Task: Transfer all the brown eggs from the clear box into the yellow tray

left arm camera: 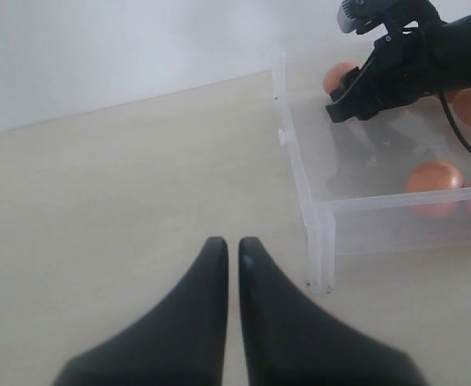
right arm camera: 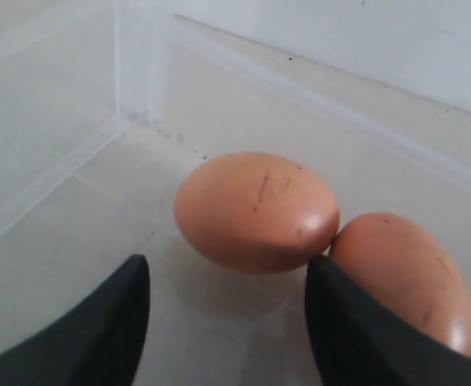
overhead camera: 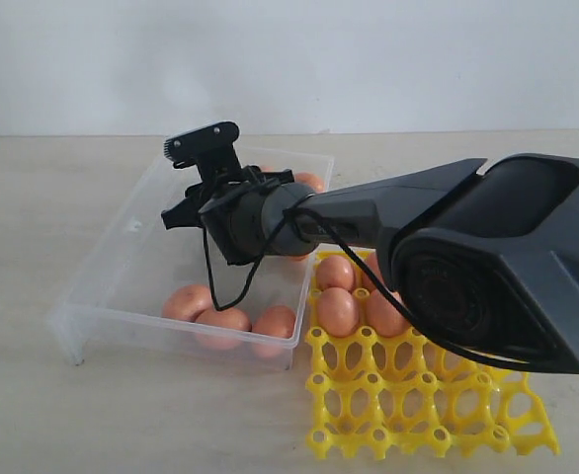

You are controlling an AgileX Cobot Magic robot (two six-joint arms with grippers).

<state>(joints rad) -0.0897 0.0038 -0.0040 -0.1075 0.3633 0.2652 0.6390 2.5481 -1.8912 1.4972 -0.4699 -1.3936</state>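
Right gripper [right arm camera: 223, 281] half open, empty, poised over a brown egg [right arm camera: 255, 211] in the far part of the clear box [overhead camera: 107, 272]. The neighbour egg [right arm camera: 400, 281] touches it: centre the jaws on one egg only and close gently.

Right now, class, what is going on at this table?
The right fingers are open inside the clear box, poised at an egg that touches a second one, not gripping it. Three more eggs lie by the box's near wall, and a few sit in the yellow tray. The left fingers are shut over the table outside the box.
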